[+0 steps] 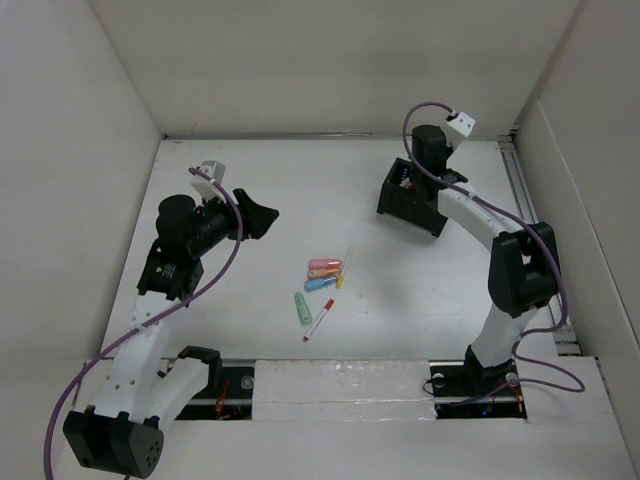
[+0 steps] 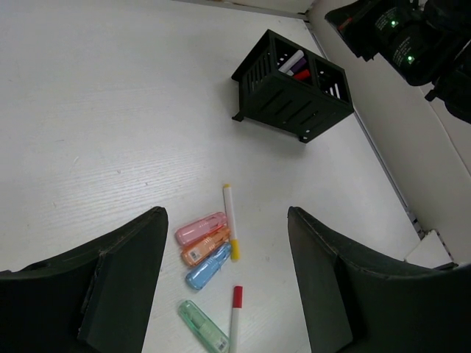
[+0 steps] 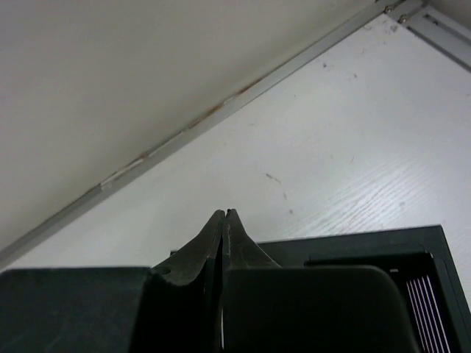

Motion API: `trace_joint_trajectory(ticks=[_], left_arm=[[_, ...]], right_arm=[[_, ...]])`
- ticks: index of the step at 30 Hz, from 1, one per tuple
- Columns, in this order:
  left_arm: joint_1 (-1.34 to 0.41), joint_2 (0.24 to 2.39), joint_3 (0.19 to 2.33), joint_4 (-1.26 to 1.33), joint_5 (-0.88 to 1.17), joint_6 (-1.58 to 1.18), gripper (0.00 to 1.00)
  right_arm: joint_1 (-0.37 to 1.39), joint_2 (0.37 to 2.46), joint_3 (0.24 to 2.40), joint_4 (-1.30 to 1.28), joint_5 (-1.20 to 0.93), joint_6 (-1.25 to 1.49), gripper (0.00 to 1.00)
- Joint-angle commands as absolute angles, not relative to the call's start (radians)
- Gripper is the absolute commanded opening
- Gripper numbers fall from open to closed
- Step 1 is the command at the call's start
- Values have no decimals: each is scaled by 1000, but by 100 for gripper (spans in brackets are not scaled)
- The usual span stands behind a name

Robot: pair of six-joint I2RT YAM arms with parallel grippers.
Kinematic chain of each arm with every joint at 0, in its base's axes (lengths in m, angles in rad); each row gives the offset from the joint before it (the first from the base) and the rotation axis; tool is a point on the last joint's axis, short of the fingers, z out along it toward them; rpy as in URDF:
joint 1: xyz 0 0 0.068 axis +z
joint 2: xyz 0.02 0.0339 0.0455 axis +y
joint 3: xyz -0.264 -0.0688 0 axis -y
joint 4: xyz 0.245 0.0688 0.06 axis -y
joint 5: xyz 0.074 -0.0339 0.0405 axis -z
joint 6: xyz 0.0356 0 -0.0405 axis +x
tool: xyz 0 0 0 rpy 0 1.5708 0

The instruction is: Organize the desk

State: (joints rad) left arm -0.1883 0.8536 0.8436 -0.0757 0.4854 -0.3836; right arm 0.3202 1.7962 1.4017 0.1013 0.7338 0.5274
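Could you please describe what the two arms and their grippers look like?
The left arm and right arm have white link shells with black joint housings. A purple cable loops along each, and a small white camera box tops each wrist. The left gripper and right gripper have matte black, tapering fingers.

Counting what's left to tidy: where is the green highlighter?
In the top view the green highlighter lies on the desk, centre, just left of the red-capped pen and below the blue highlighter.
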Motion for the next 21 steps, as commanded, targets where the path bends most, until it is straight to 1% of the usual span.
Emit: trace_joint_trajectory(ticks=[1,3,5,6,7,8,11,12,13,16,19,21], left_arm=[[-186,847,862,-32,506,-385,63],[-186,845,859,-29,506,-387,63],[-186,848,862,-35,497,-384,63],[-186,848,859,-37,499,-383,63],[-186,848,859,-35,499,-383,63],[-186,842,854,-32,497,-383,63],[-186,845,859,-38,488,-383,63],[-186,850,856,-38,495,-383,63],[-186,847,854,-32,503,-385,63],[-186,847,853,-28,511,-390,63],[-186,851,851,-22,515,-393,63],[-186,845,847,-20,514,-394,63]], right_arm=[[342,1686,1359,161,712,544,0],[403,1620,1303,140,658,564,0],[460,1571,1260,123,599,577,4],[541,1563,1206,89,554,616,8],[541,1563,1206,89,554,617,8],[563,1568,1189,51,492,667,10],[647,1598,1120,-32,425,737,22],[667,1606,1080,-43,429,747,26],[698,1609,1063,-54,439,759,33],[719,1612,997,-93,472,793,43],[729,1614,968,-88,434,787,51],[729,1643,979,-92,419,769,53]])
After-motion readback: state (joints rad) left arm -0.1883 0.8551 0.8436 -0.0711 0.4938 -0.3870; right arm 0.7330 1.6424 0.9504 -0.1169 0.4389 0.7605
